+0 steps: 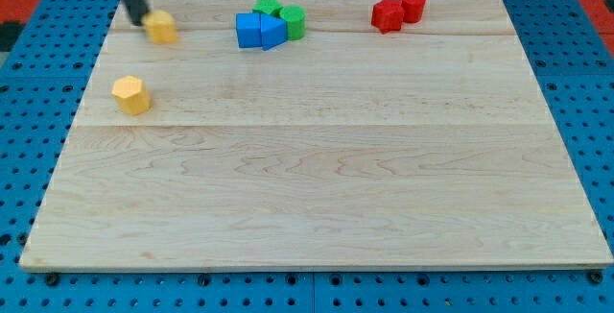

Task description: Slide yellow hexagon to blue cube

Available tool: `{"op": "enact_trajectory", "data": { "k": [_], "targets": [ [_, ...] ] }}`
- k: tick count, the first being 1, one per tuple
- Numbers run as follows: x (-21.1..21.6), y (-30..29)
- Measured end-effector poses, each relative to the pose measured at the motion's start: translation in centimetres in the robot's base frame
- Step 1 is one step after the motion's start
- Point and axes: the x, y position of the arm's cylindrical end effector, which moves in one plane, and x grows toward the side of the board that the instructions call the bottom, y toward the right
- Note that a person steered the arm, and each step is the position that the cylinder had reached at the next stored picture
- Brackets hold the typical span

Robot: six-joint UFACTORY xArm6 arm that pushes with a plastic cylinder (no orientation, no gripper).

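A yellow hexagon-like block [130, 94] lies near the board's left edge, apart from the others. A second yellow block [161, 27], whose shape I cannot make out, lies at the top left. My tip [143, 20] touches its left side, well above the hexagon-like block. The blue cube [249, 31] sits at the top centre, to the right of the second yellow block, with a blue wedge-shaped block [274, 33] against its right side.
Two green blocks [268, 7] [295, 22] sit just behind and to the right of the blue pair. Two red blocks [388, 14] [413, 4] lie at the top right. The wooden board [317, 188] rests on a blue perforated surface.
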Motion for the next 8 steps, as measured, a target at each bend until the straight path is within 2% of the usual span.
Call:
{"op": "enact_trajectory", "data": {
  "k": [1, 2, 3, 4, 5, 6, 7, 8],
  "targets": [
    [1.0, 2.3],
    [8.8, 2.5],
    [9.7, 8.2],
    [16.1, 4.9],
    [21.0, -0.7],
    [12.5, -4.3],
    [13.0, -5.1],
    [12.1, -11.1]
  ]
}}
